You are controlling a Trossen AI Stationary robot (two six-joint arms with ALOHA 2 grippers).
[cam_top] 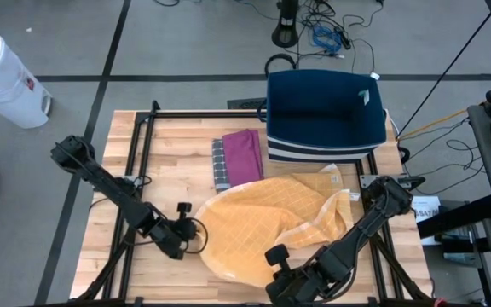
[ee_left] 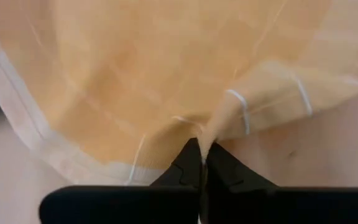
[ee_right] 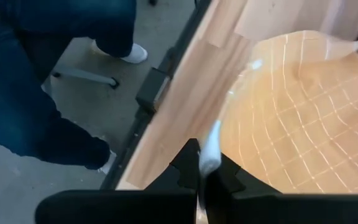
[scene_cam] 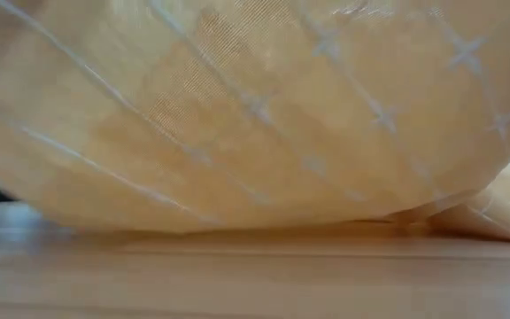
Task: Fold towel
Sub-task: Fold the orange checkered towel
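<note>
The yellow towel (cam_top: 262,222) with thin white grid lines lies spread and rumpled on the wooden table's middle, its right part bunched up. In the low view the towel (scene_cam: 255,115) fills the picture and bulges above the tabletop. My left gripper (cam_top: 196,232) is at the towel's left edge, shut on the cloth. My right gripper (cam_top: 281,257) is at the towel's near edge, also shut on the cloth. My left gripper pinches a small raised fold of the towel (ee_left: 211,135) between its two fingers, close to the hemmed left edge. The fingers slant down from the table's left side. The cloth rises to the fingers and spreads out beyond them on the table. My right gripper pinches a narrow bit of the towel's near edge (ee_right: 211,144) between its two fingers. The fingers slant down from the table's right side. The edge stands up between them, lifted off the wood, and the rest of the towel (ee_right: 303,124) lies farther off.
A folded purple and grey cloth (cam_top: 237,158) lies behind the towel. A dark blue basket (cam_top: 324,111) stands at the table's far right. A white bin (cam_top: 2,77) is on the floor at the far left. A person's legs (ee_right: 42,93) stand beside the table edge.
</note>
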